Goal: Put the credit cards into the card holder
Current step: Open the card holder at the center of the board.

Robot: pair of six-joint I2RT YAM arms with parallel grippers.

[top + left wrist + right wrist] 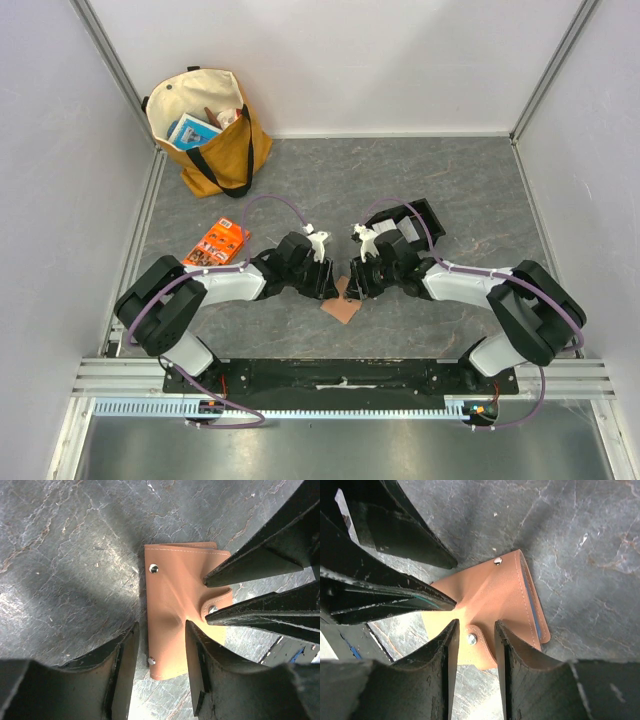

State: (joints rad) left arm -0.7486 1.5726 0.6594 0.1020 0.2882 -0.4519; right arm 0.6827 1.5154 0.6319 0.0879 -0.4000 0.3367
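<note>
Left tool (pixel 161 626) lengthwise over card holder (pixel 175 587)

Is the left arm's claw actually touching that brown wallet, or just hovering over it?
Touching. In the left wrist view, one finger of the left gripper presses its tip into the card holder, and the leather dents around it.

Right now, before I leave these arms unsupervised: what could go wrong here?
1. The left hand and right hand crowd over the closed card holder; they could collide.
2. The right hand straddles the snap tab; tugging it may drag the whole holder instead of opening it.
</note>
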